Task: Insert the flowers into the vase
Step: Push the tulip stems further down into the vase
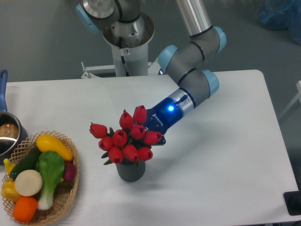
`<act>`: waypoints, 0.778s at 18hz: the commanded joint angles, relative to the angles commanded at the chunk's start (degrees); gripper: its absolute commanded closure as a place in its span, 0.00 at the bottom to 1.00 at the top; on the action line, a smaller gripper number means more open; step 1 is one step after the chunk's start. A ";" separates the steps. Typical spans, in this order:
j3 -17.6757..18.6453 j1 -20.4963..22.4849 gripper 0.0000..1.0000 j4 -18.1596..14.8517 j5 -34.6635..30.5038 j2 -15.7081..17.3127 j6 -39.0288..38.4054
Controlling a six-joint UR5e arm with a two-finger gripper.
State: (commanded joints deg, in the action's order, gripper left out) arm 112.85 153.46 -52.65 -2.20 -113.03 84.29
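One bunch, the flowers (124, 136), sits directly above the vase (130, 170) near the table's (225, 165) front edge; gripper (149, 131) behind-right, jaws hidden, grip state unclear.

Red flowers (126, 137) in vase (130, 171)

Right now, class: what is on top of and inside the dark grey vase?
The red flowers sit over the vase, blooms spreading wider than it. Its mouth and the stems inside are covered. The gripper is behind the blooms, fingertips hidden.
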 joint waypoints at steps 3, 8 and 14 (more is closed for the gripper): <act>0.00 0.00 0.81 0.00 0.00 -0.44 0.00; 0.00 0.00 0.81 0.00 0.00 -0.53 0.09; 0.00 0.09 0.77 0.00 0.00 -0.70 1.75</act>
State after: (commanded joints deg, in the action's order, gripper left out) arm 112.85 153.54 -52.65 -2.20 -113.73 86.04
